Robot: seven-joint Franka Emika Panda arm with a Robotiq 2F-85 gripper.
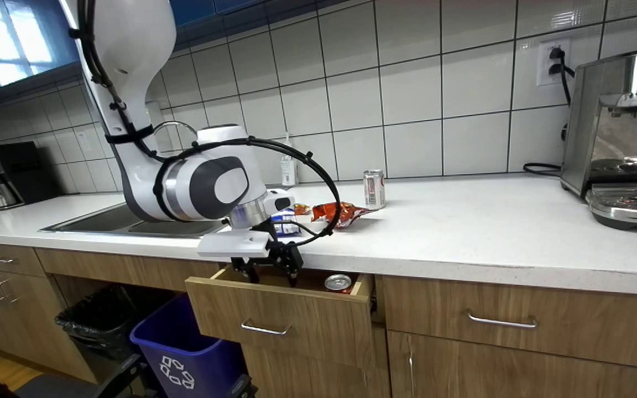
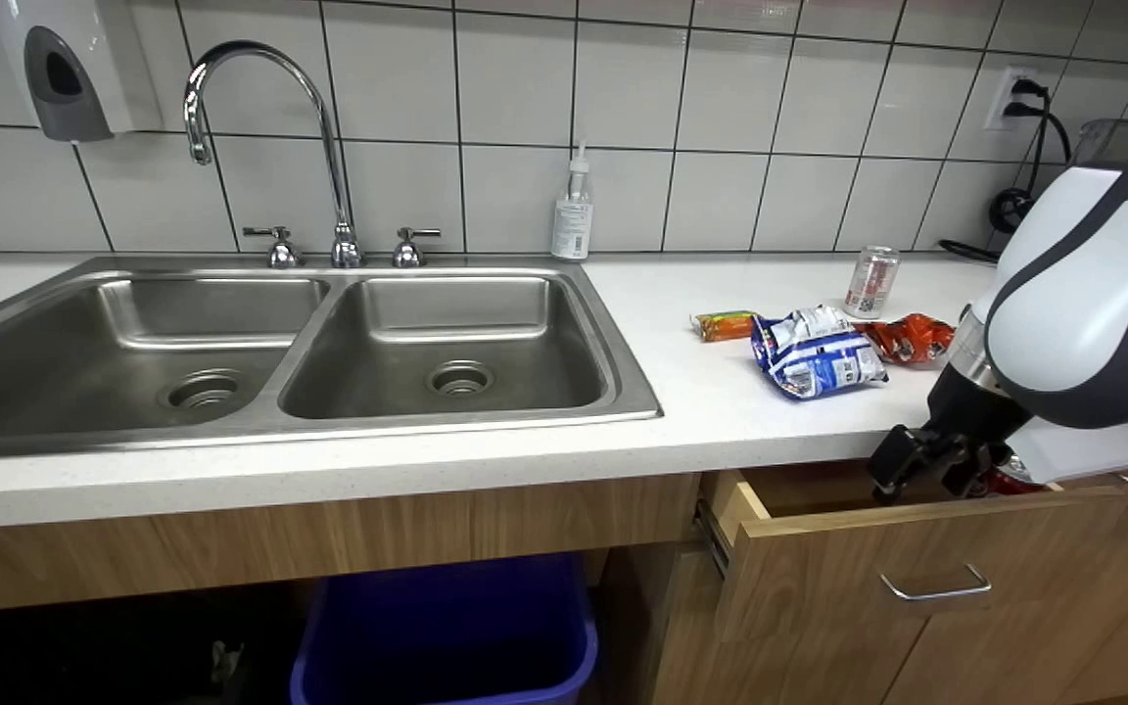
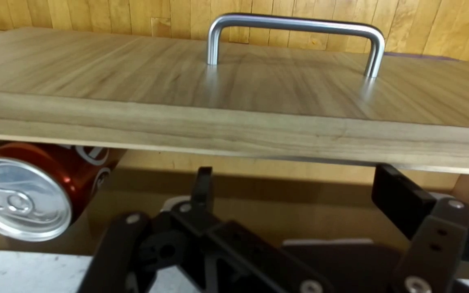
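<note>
White tiles were lined up behind a pale counter, below which an open drawer was seen in both exterior views. Nothing was seen between the fingers of the gripper, which were spread wide and held at the mouth of the drawer, just behind its front panel; whether the wood was touched could not be told. A red can was stood at one end of the drawer, apart from the fingers, and a metal handle was fixed to the panel's outer face. For sound handling, it was judged that both fingers were best squared to the panel's inner side, that any pressure was best applied gently, in line with the drawer's travel, not at one corner, and that the counter's edge and the can were to be given room
</note>
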